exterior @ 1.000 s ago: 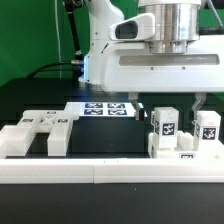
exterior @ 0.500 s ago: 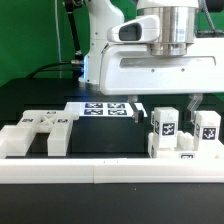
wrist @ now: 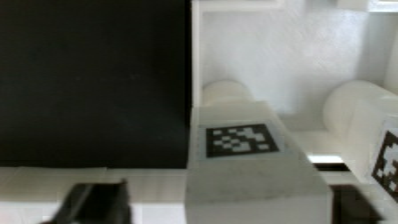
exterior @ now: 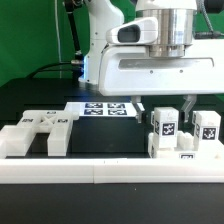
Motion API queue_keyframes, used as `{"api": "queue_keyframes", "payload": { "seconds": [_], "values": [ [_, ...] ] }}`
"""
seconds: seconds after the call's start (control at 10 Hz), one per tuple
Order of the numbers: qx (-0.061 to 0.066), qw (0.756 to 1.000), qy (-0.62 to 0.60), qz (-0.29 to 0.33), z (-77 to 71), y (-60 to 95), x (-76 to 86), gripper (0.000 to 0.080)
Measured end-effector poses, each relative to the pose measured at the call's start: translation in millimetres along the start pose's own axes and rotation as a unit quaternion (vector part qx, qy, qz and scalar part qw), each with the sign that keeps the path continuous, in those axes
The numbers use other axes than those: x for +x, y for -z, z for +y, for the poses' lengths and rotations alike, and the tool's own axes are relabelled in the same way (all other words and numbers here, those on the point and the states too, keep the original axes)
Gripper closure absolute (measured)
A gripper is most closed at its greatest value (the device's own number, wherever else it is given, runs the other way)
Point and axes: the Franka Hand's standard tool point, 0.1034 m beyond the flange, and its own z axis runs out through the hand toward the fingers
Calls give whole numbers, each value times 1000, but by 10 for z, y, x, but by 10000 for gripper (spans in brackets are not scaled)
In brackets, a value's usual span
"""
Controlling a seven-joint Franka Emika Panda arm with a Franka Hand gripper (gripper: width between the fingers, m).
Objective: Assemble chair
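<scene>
Two upright white chair parts with tag markers stand at the exterior view's right: one [exterior: 165, 127] directly under my gripper [exterior: 167, 106], the other [exterior: 208, 127] beside it. My gripper's dark fingers [exterior: 140, 108] straddle the first part without closing on it. In the wrist view that tagged part [wrist: 240, 150] fills the space in my gripper [wrist: 231, 200], with a visible gap at one finger [wrist: 98, 200]. The neighbouring part [wrist: 365, 110] shows beside it. Flat notched chair parts [exterior: 35, 135] lie at the exterior view's left.
The marker board [exterior: 105, 110] lies on the black table behind the parts. A long plain white border rail [exterior: 100, 175] runs along the front. The big white arm body [exterior: 160, 65] hangs over the right half of the scene.
The fingers have drawn closer together on either side of the upright tagged part. The arm has turned slightly and the parts have not shifted.
</scene>
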Motion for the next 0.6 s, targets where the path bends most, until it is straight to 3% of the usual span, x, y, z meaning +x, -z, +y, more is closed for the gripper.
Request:
{"api": "queue_keyframes", "payload": {
  "seconds": [0.1,0.6],
  "values": [
    [0,1000,-6,0,0,-3,-1,513],
    [0,993,-116,-1,1,-15,-8,511]
  ]
}}
